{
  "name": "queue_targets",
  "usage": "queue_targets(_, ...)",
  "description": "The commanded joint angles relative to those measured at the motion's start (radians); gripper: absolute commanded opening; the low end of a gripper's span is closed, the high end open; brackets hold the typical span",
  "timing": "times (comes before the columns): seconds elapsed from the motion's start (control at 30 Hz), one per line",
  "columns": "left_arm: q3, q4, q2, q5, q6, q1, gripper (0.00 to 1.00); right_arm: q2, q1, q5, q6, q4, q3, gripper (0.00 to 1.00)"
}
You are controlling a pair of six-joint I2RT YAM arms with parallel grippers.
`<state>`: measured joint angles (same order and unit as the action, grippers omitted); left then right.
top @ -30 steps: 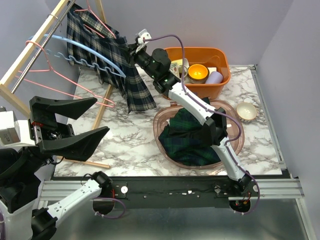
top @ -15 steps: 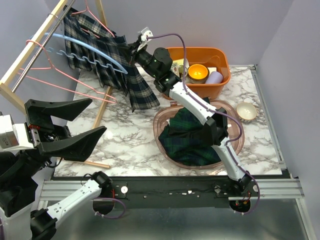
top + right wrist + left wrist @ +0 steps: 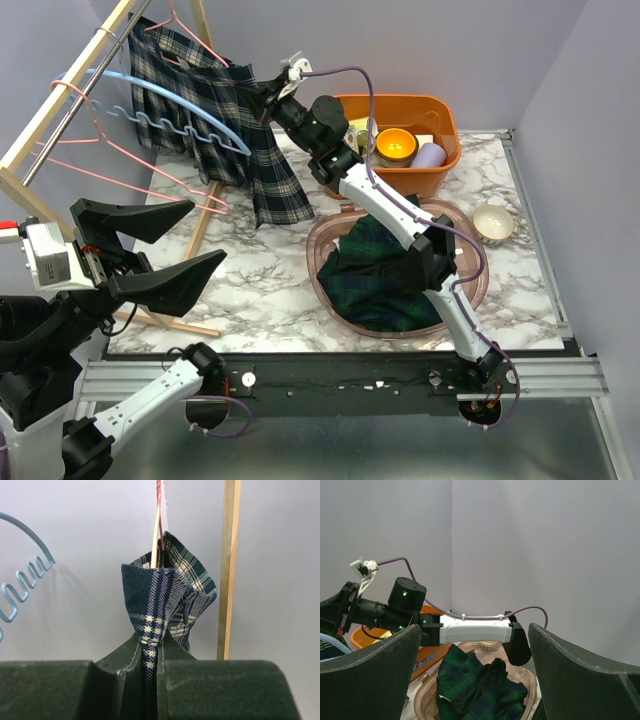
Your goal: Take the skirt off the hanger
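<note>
While pinched at a top corner, skirt (image 3: 262, 170): hangs on pink hanger (image 3: 158, 510), upper left of top view, hem close to marble table (image 3: 260, 290).
right gripper (image 3: 264, 98): fingers (image 3: 215, 690) pressed together on a fold of the plaid cloth. In wrist view the fabric rises out of the closed gap, centre of frame.
left gripper (image 3: 203, 234): fingers spread wide, lower left of top view, well apart from skirt.
rack (image 3: 62, 92): wooden, upper left corner; also carries blue hanger (image 3: 130, 80), crossing in front of the skirt's middle, and second pink hanger (image 3: 215, 205), left of the skirt's lower half.
basin (image 3: 318, 250): pink, centre of top view, dark green plaid garment (image 3: 380, 270) heaped inside, right arm crossing over it.
orange bin (image 3: 447, 125): upper right, behind basin.
white bowl (image 3: 493, 222): right side, near basin.
</note>
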<state>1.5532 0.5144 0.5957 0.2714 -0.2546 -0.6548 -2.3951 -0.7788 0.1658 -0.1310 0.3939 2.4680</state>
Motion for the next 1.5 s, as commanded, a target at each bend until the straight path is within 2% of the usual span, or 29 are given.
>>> queue_targets(0.0,-0.01,0.021,-0.005,-0.018,0.025,0.001,0.99,0.111,-0.002,-0.005,-0.007,0.174,0.013,0.01)
queue_targets(1.47,-0.005,0.018,0.016,-0.017,0.037,0.0,0.99,0.258,-0.002,-0.032,0.007,0.319,-0.096,0.01)
